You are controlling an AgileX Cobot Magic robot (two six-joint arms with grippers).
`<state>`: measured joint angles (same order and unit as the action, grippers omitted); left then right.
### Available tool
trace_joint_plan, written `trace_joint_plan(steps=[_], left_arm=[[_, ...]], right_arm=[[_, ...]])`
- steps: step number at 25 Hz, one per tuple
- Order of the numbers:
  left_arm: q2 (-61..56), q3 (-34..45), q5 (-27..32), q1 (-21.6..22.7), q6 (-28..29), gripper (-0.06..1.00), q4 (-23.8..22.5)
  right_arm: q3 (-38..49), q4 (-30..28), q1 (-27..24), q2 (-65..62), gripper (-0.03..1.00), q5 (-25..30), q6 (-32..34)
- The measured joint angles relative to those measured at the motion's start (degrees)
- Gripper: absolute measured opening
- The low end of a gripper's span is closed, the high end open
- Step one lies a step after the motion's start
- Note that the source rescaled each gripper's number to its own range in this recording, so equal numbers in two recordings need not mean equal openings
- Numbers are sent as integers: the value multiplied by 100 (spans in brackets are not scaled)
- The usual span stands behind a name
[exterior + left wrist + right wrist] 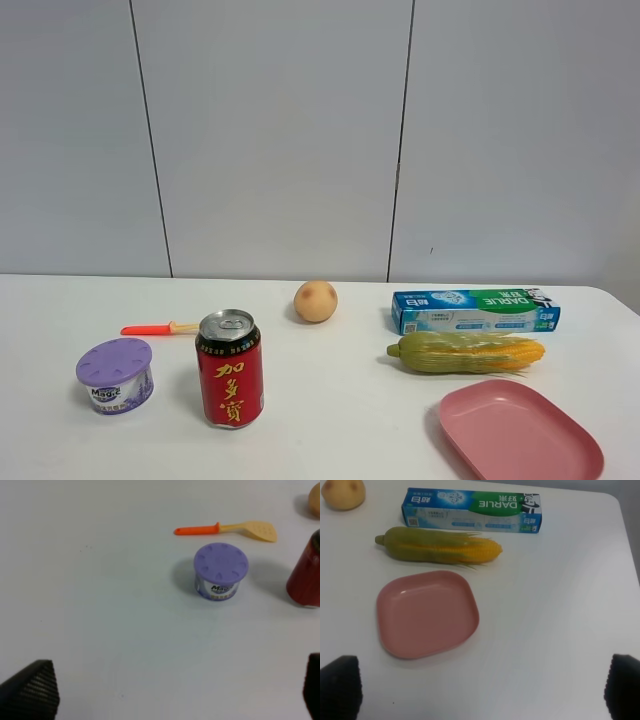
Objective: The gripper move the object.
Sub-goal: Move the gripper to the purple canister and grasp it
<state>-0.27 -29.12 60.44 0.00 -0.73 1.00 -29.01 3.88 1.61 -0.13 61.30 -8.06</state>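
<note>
The small round tub (115,375) with a lilac perforated lid and a white "Magic" label stands upright at the front left of the white table (340,400). It also shows in the left wrist view (220,571), apart from my left gripper (175,697), whose black fingertips (32,690) stand wide apart and empty at the frame's corners. My right gripper (482,690) is open and empty too, with its fingertips (339,686) short of the pink plate. Neither gripper shows in the exterior high view.
A red drink can (231,368) stands just right of the tub. An orange-handled spatula (158,328) lies behind it. A peach (315,301), a toothpaste box (475,310), a corn cob (466,352) and a pink plate (520,432) lie to the right.
</note>
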Motion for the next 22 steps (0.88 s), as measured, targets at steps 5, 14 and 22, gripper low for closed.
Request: trace_joint_plan(steps=[5, 14, 22], left_arm=[[0, 0, 0, 0, 0, 100, 0], [0, 0, 0, 0, 0, 100, 0], [0, 0, 0, 0, 0, 100, -5]], right_arm=[[0, 0, 0, 0, 100, 0, 0], [0, 0, 0, 0, 100, 0, 0], [0, 0, 0, 0, 100, 0, 0]])
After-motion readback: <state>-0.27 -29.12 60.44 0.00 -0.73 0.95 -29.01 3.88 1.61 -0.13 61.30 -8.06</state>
